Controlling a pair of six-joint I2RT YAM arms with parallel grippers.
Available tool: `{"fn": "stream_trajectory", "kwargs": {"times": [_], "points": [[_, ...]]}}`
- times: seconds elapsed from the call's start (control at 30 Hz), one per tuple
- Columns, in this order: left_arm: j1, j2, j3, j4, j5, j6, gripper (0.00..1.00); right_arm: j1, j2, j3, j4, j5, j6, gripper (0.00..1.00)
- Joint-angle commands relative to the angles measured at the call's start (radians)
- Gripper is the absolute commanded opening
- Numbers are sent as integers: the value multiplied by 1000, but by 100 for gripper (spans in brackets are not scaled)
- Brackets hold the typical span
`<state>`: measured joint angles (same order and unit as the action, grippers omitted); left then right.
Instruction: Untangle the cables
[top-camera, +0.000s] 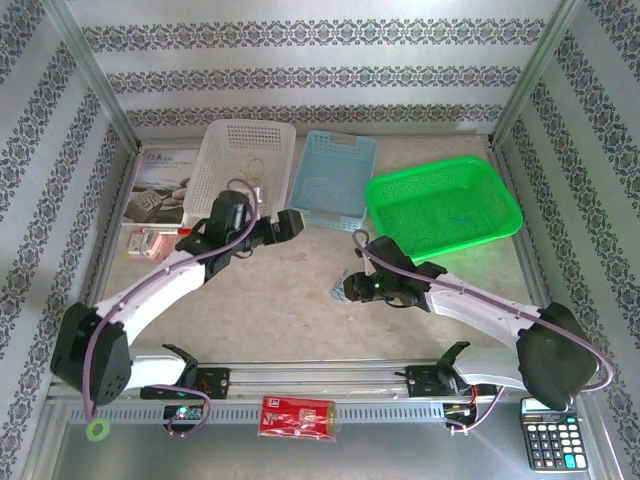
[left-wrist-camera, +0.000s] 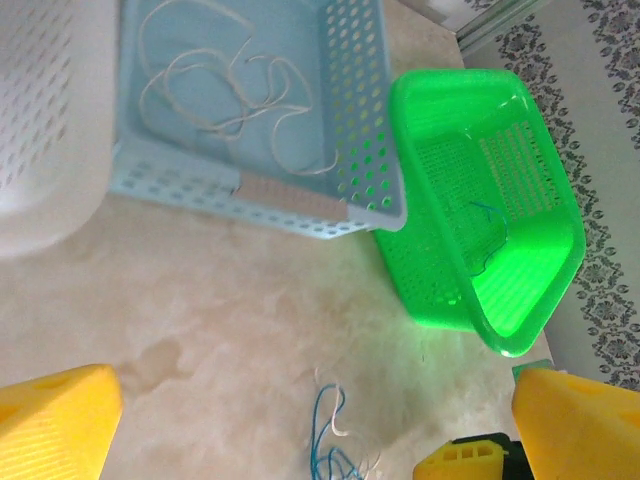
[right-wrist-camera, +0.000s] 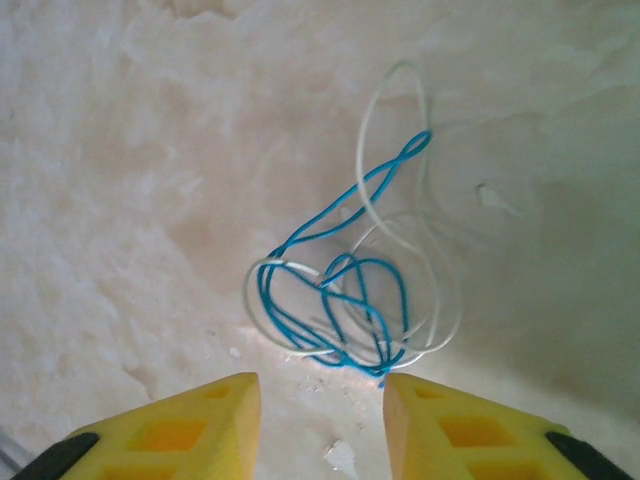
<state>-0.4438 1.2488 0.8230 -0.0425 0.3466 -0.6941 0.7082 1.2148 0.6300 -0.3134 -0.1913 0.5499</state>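
Observation:
A small tangle of blue and white cables (right-wrist-camera: 350, 290) lies on the pale table. My right gripper (right-wrist-camera: 320, 395) hovers low just short of it, jaws open, with nothing between the yellow fingers (right-wrist-camera: 200, 420); one blue strand end lies on the table below the right fingertip. In the left wrist view the same tangle (left-wrist-camera: 335, 440) shows at the bottom edge. My left gripper (left-wrist-camera: 315, 400) is wide open and empty, high above the table by the blue basket (left-wrist-camera: 300, 205). White cords (left-wrist-camera: 220, 90) lie in that basket. A blue-green cord (left-wrist-camera: 485, 215) lies in the green basket (left-wrist-camera: 440, 290).
Three baskets stand along the back: white (top-camera: 215, 135) with a yellow cord (top-camera: 258, 165), blue (top-camera: 340, 137) and green (top-camera: 440, 165). A booklet (top-camera: 160, 180) and a pink item (top-camera: 150, 243) sit at the left. A calculator (top-camera: 550, 445) and a red packet (top-camera: 298, 415) lie on the near ledge.

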Motion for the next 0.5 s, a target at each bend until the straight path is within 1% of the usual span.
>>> {"fn": "stream_trajectory", "kwargs": {"times": [0.0,0.1,0.23,0.4,0.47], "points": [[1,-99,-66,32,-39,-64,100,39,11,-19,-24,8,-13,34],[2,-157,-104,3,-62,-65,100,70,29,-20,-23,14,-3,30],[2,-179,-125,-6,-70,-69,100,98,66,-8,-3,20,3,25],[1,-163,-126,21,-60,-87,100,105,127,24,23,42,-4,23],[2,-158,-128,40,-56,-96,100,105,148,39,27,70,-9,23]]}}
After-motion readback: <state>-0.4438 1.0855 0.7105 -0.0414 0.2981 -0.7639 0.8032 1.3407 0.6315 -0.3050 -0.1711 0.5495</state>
